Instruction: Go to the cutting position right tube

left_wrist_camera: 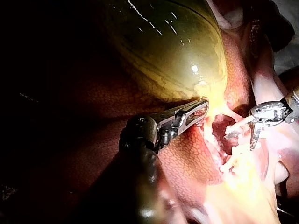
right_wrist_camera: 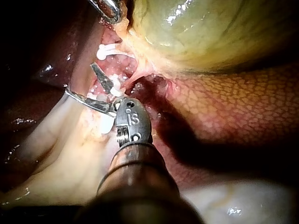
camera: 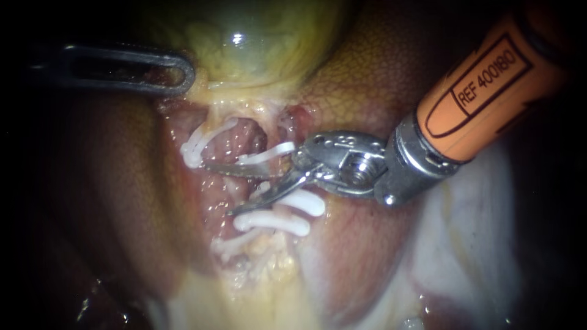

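Two slender instruments are working below the glossy yellow-green gallbladder (camera: 257, 36). My left instrument (camera: 186, 76), dark with slotted jaws, is reaching in from the left. In the left wrist view its jaws (left_wrist_camera: 204, 107) are lying closed on the gallbladder's pale lower edge.

My right instrument (camera: 219, 187), with an orange shaft and a silver wrist, is coming in from the upper right. Its two thin curved blades are standing apart and gripping nothing. The right tube (camera: 254, 182), a wet pinkish strand, is lying in the gap between them; whether either blade is touching it I cannot tell.

One slim white plastic clip (camera: 272, 153) is sitting just above the upper blade, and a thicker white clip (camera: 306, 201) is lying just below the lower blade. A further curved white clip (camera: 195, 146) is sitting to the left, near the blade tips. Mottled red-brown liver (camera: 367, 91) is lying on both sides of the field.
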Controlling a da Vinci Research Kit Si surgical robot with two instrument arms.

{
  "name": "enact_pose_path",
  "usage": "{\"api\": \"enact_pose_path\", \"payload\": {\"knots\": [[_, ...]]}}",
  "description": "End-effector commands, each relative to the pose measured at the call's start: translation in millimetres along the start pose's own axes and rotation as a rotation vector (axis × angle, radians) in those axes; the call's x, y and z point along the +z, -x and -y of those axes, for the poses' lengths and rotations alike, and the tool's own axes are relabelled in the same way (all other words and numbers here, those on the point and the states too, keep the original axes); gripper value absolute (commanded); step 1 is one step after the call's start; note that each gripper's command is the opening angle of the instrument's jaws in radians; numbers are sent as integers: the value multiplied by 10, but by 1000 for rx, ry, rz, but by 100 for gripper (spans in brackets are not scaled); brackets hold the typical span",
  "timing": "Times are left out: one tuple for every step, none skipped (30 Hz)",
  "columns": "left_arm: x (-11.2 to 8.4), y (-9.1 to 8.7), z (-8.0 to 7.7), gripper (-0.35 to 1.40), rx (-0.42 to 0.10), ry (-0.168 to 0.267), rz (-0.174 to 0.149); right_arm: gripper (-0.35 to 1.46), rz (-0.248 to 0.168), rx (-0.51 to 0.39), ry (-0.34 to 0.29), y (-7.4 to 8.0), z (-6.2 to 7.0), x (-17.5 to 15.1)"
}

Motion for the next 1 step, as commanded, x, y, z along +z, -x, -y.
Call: {"api": "enact_pose_path", "payload": {"knots": [[0, 0, 0, -35, 0, -1, 0, 78, 0, 0, 0, 1, -1, 0]]}}
